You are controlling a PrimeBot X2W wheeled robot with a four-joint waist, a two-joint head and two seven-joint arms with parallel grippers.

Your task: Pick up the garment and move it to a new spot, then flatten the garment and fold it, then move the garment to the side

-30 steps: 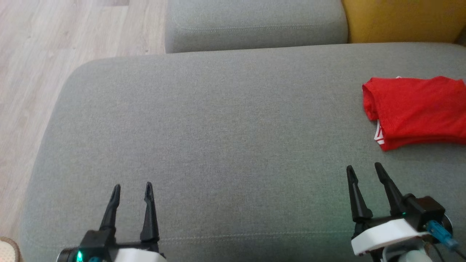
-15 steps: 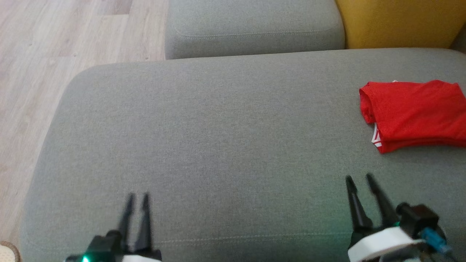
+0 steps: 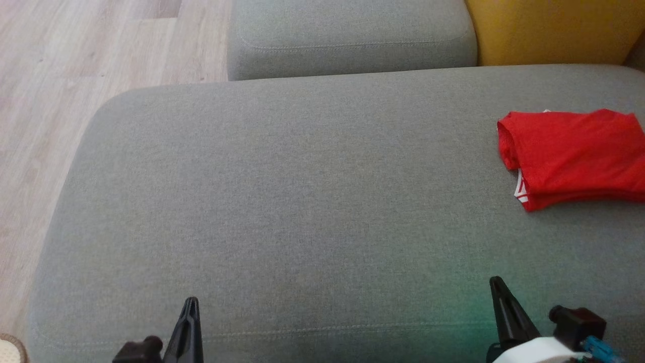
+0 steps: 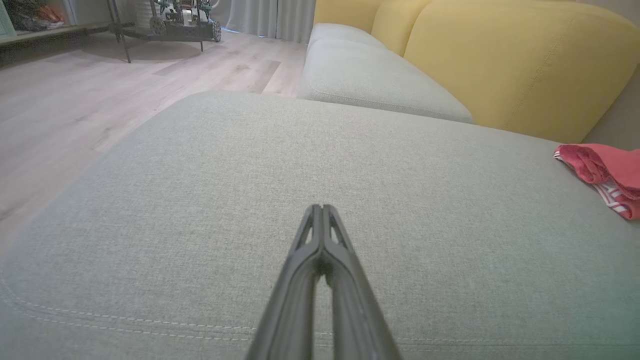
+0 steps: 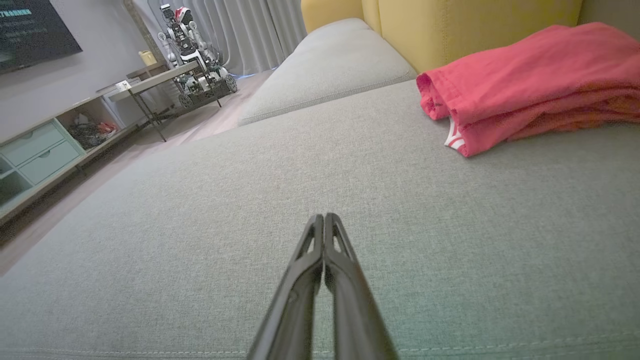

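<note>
Cloth is our concern: the red garment (image 3: 574, 156) lies folded on the cushion (image 3: 302, 201), off to our right and well apart from both grippers. Our left gripper (image 3: 190, 302) and right gripper (image 3: 496, 281) are pinched closed, holding nothing. We judge the garment light, soft and limp, so it is best pinched at two edges to keep the folds from sagging open.

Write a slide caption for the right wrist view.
Shut right gripper over the grey cushion, folded red garment lying apart at upper right.
</note>
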